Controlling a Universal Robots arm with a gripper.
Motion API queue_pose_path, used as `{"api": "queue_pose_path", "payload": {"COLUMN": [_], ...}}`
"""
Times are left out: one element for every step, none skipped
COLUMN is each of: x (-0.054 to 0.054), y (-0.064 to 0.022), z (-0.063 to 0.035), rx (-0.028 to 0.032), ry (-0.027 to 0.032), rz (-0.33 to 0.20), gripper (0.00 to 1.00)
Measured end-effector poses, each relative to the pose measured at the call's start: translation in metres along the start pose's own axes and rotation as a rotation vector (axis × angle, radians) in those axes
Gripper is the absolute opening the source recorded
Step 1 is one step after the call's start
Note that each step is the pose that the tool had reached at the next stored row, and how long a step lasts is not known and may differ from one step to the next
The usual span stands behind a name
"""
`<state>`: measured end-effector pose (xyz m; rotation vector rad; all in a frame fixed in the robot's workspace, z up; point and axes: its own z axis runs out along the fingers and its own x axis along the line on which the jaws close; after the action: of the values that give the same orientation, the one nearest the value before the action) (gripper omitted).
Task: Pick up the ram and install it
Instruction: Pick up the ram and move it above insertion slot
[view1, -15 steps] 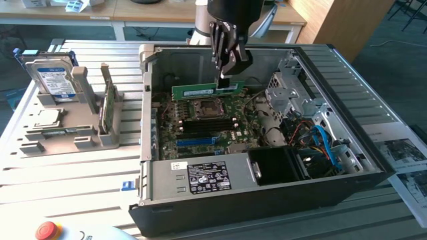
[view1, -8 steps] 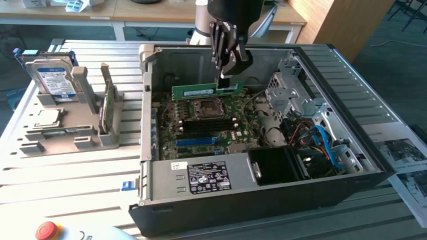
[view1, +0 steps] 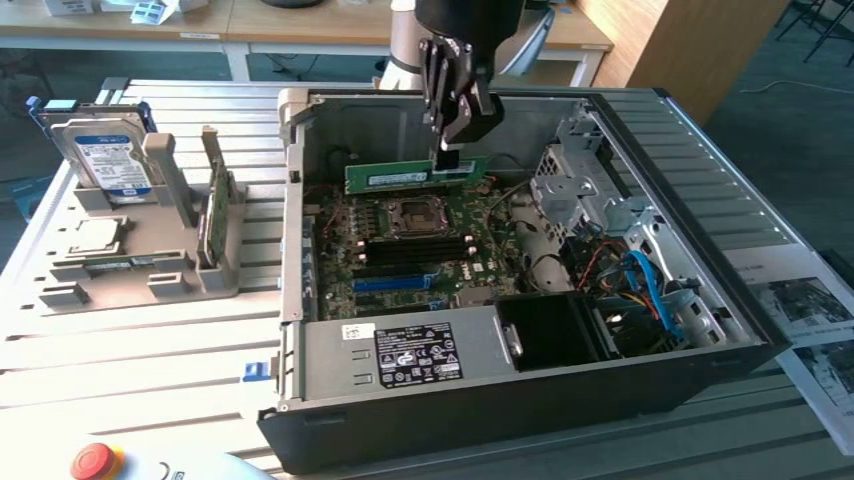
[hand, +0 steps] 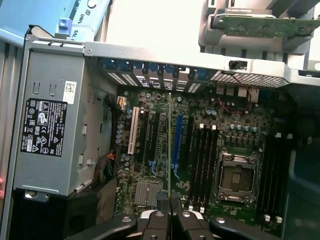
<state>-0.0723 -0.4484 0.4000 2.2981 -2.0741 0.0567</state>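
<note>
The gripper is clamped on the ram, pinching its upper edge near one end. The green stick hangs on edge inside the open computer case, raised over the motherboard close to the CPU socket. In the exterior view it sits up and beyond the socket, on the side away from the power supply. In the wrist view it shows as a thin line running parallel to the black memory slots just beside the socket. To do this step well, I judge that the stick should stay upright, with its long edge square to the chosen slot. The notch needs to match the slot's key, and the descent should be straight so that both ends seat together. With the grip off-centre, the far end may lag or tip, so even pressure matters. The end latches should stand open first. Several things cannot be made out. The contact edge and its notch are not readable. The small white latch tabs at the slot ends are too small to tell whether they are open or closed. The two views disagree about which slot lies directly under the stick, so I cannot tell that, nor how high it hangs above the board. The arm is cut off at the exterior view's upper edge. A second green stick stands in a holder outside the case, well apart from the socket, seen nearly edge-on.
</note>
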Motion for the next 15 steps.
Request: {"api": "queue_pose_path", "payload": {"x": [-0.002,-0.003,-0.005,-0.007,-0.008,-0.010,-0.011,-0.012,-0.014,-0.015,-0.016,-0.018,-0.018,-0.018,-0.018], "y": [-0.0006,-0.0012,-0.0019,-0.0026,-0.0033,-0.0039,-0.0045,-0.0051,-0.0057,-0.0064,-0.0071,-0.0076,-0.0080,-0.0081,-0.0081], "z": [0.0000,0.0000,0.0000,-0.0001,-0.0001,-0.0001,-0.0002,-0.0002,-0.0001,-0.0001,-0.0002,-0.0001,-0.0001,-0.0002,-0.0002], "rx": [0.0000,0.0000,0.0000,0.0000,0.0000,0.0000,0.0000,0.0000,0.0001,0.0001,0.0000,0.0000,0.0000,0.0000,0.0001], "ry": [0.0000,0.0000,0.0000,0.0000,0.0001,0.0000,0.0002,0.0002,0.0001,0.0001,0.0002,0.0002,0.0002,0.0002,0.0002], "rz": [0.000,0.000,0.000,0.000,0.000,0.000,0.000,0.000,0.000,0.000,0.000,0.000,0.000,0.000,0.000], "gripper": [0.12,0.12,0.12,0.12,0.12,0.12,0.12,0.12,0.12,0.12,0.12,0.12,0.12,0.12,0.12]}}
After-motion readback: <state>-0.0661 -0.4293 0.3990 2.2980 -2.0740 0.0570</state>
